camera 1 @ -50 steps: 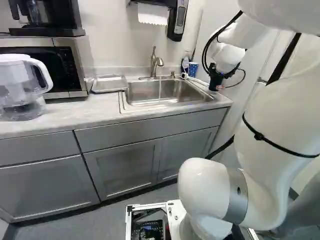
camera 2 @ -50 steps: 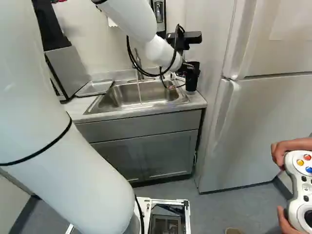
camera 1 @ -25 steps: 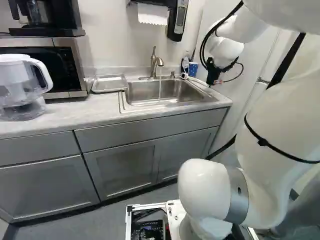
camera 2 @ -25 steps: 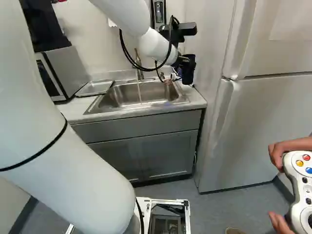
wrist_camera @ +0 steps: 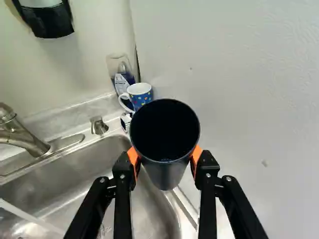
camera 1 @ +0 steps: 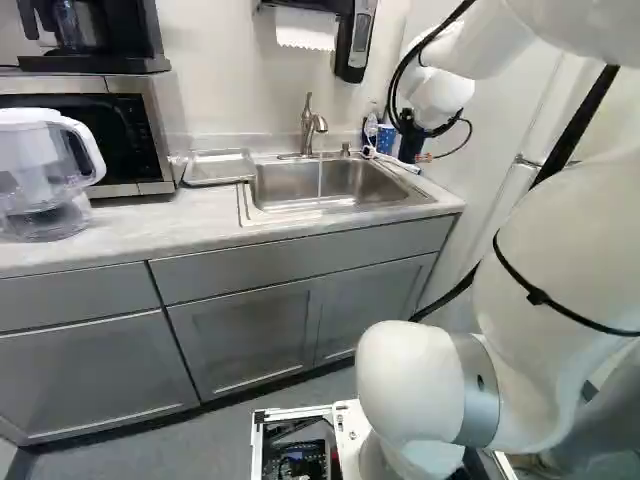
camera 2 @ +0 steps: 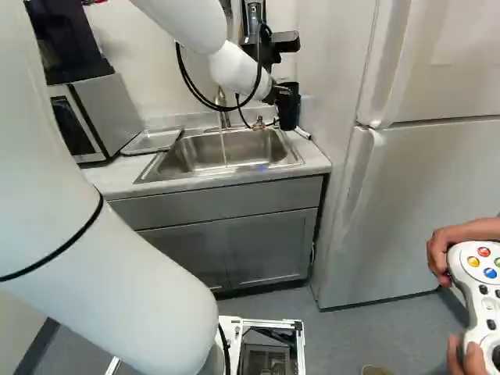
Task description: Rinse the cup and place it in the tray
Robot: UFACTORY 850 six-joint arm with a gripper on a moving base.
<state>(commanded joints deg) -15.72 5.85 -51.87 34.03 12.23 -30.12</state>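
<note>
Cup [wrist_camera: 164, 144] pinched by its sides, mouth left free

The jaws squeeze it from two sides, orange pads [wrist_camera: 197, 153] against the wall below the rim, presumably so water can enter and be tipped out. It hangs roughly upright, high by the right end of the sink [camera 1: 350, 185]. Water [camera 1: 320, 178] runs from the tap [camera 1: 308, 130] into the basin, well left of the cup, so the rinse likely calls for a swing that way, mouth under the stream. A mug [wrist_camera: 140, 95] stands close to the back wall; a low swing could knock it. Past the sink's left end the tray [camera 1: 219, 168] lies flat on the countertop [camera 1: 140, 232], beside the microwave [camera 1: 150, 135], handy for setting the cup down wet.
</note>
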